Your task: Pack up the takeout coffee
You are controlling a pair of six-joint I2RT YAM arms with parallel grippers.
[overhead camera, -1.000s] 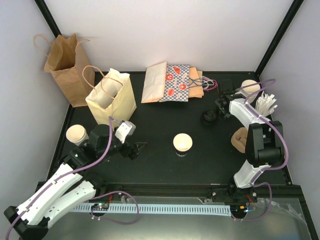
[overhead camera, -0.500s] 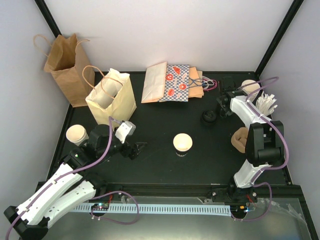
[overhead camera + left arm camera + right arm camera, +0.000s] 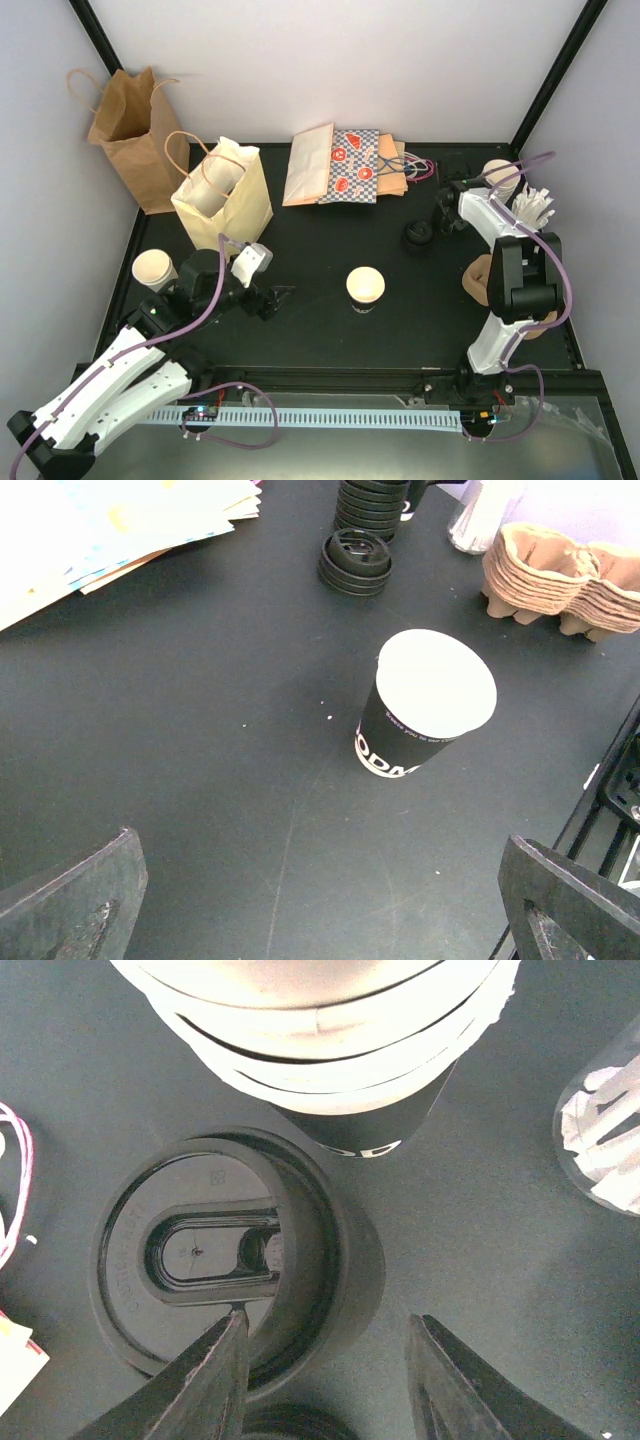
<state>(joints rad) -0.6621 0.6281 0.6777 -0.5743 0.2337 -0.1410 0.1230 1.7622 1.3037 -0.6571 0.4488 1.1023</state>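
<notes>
One takeout coffee cup (image 3: 365,287) (image 3: 425,705), black-sleeved with a white inside, stands upright mid-table. A second cup (image 3: 154,268) stands at the left edge, and a stack of cups (image 3: 497,175) (image 3: 330,1020) stands at the back right. My left gripper (image 3: 280,297) (image 3: 320,910) hovers wide open and holds nothing, short of the middle cup. My right gripper (image 3: 447,205) (image 3: 335,1380) is open beside the cup stack, over a stack of black lids (image 3: 215,1260). Its jaws straddle the top lid's rim, one finger inside it and one outside.
A cream handled bag (image 3: 222,195) and a brown bag (image 3: 130,130) stand open at the back left. Flat printed bags (image 3: 345,165) lie at the back centre. More lids (image 3: 418,236) (image 3: 358,558), pulp carriers (image 3: 480,278) (image 3: 560,575) and a container of white sticks (image 3: 530,208) (image 3: 605,1140) crowd the right side.
My right gripper's jaws have narrowed, and its arm has shifted slightly to the left. The left arm and the cups have not moved.
</notes>
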